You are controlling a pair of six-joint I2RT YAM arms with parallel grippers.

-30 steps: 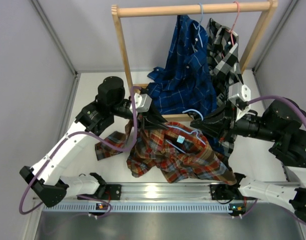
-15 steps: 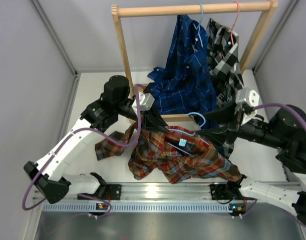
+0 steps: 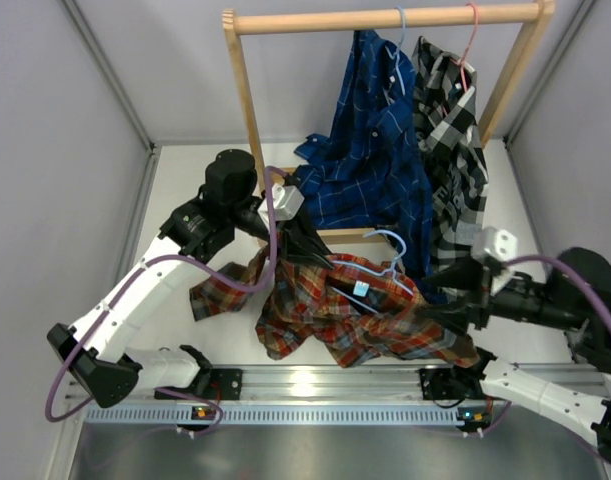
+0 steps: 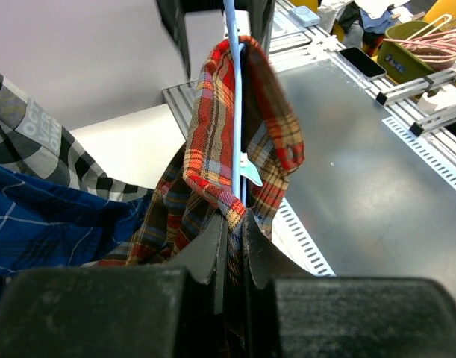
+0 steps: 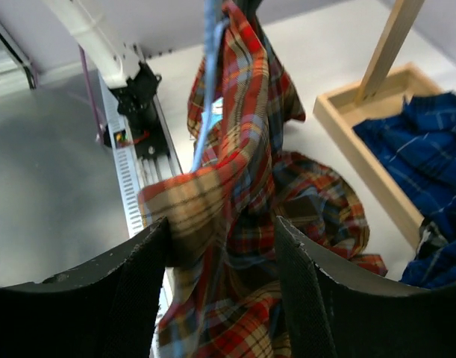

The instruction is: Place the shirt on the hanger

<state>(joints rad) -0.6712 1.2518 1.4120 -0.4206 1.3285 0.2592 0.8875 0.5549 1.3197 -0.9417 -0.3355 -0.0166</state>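
The red-orange plaid shirt lies bunched on the table between the arms, its collar end lifted. The light-blue hanger is threaded into it, with the hook sticking out above the cloth. My left gripper is shut on the shirt at the collar fold, and the hanger wire runs straight up from the jaws. My right gripper sits at the shirt's right end, open. In the right wrist view loose shirt cloth hangs between the spread fingers, and the hanger wire rises beyond.
A wooden clothes rack stands at the back, its base frame on the table. A navy plaid shirt and a black-and-white plaid shirt hang from it. A metal rail runs along the near edge.
My right gripper has opened, let go near the hanger hook, and drawn back toward the near right. The left gripper has kept its grip and shifted slightly.
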